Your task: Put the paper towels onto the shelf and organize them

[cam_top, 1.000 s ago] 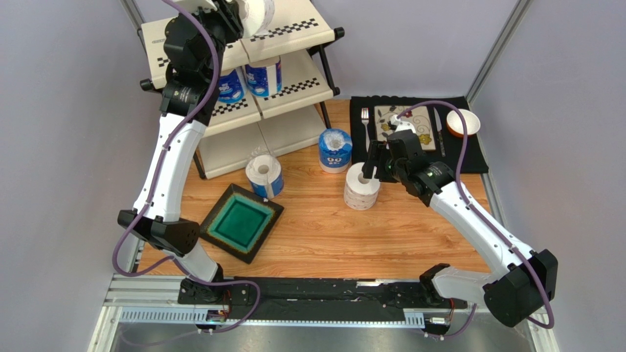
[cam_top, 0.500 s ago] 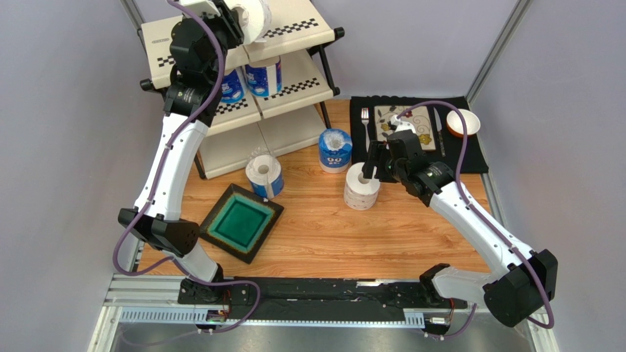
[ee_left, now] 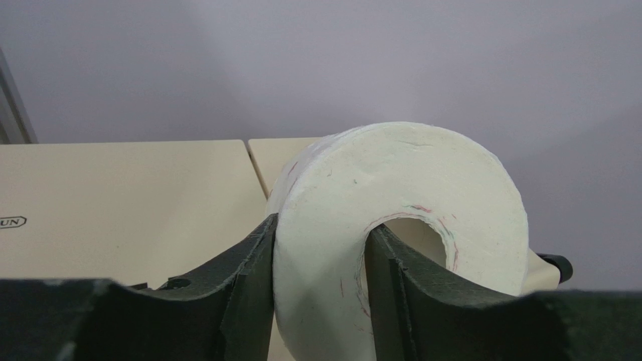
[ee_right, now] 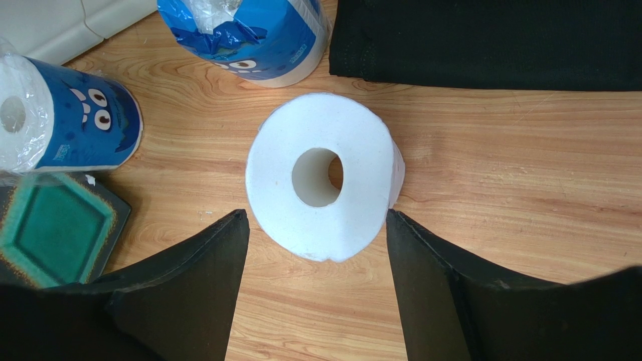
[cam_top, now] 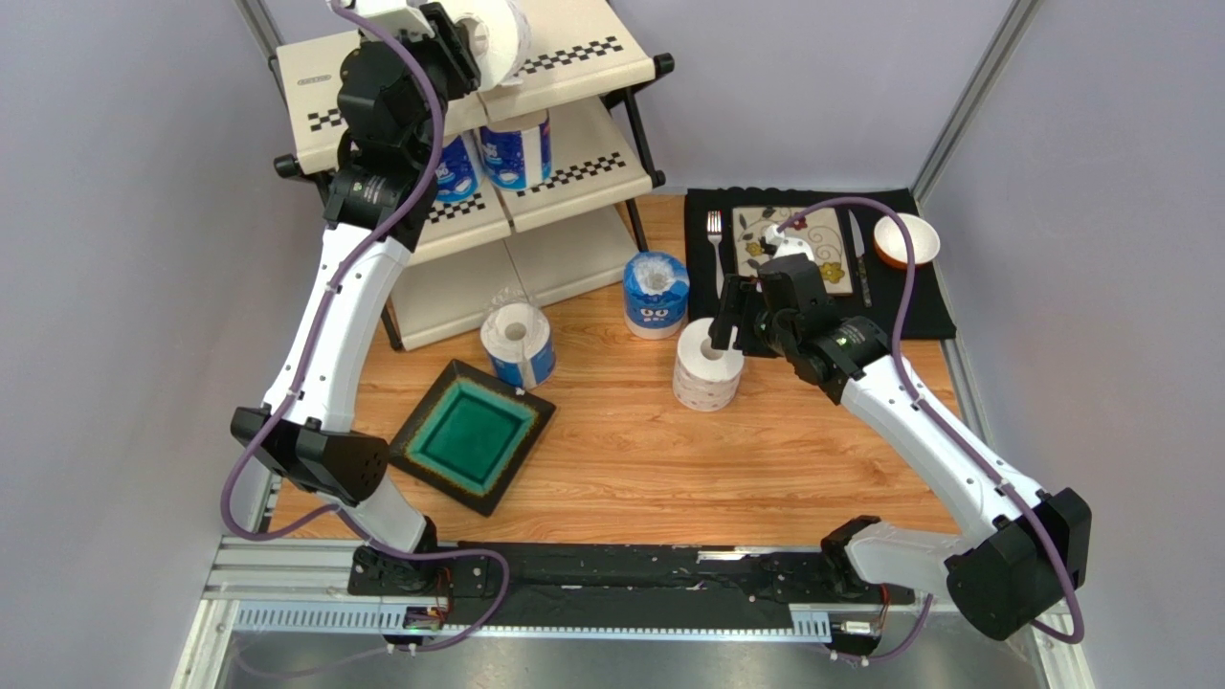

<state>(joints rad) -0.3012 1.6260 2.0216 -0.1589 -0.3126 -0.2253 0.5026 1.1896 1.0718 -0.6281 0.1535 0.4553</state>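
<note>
Grey-walled cell, wood table (cam_top: 805, 460). Shelf (cam_top: 575, 58) is the landmark, w/ 2 blue-wrapped rolls (cam_top: 518, 151) on its mid tier. L gripper (ee_left: 320, 256) is above the shelf's top tier, clamped on the wall of the held roll (ee_left: 399, 180), one finger in the core and one outside. Can't tell if the roll touches the panel. R gripper (ee_right: 315, 216), right of the shelf, is spread wide above the upright bare roll (ee_right: 324, 188) — no squeeze yet. Nearer the shelf: upright blue roll (cam_top: 656, 294), another upright roll (cam_top: 518, 345). Over the last sec the L arm lowered slightly over the top tier; R arm static — release looks near, 3 rolls left.
</note>
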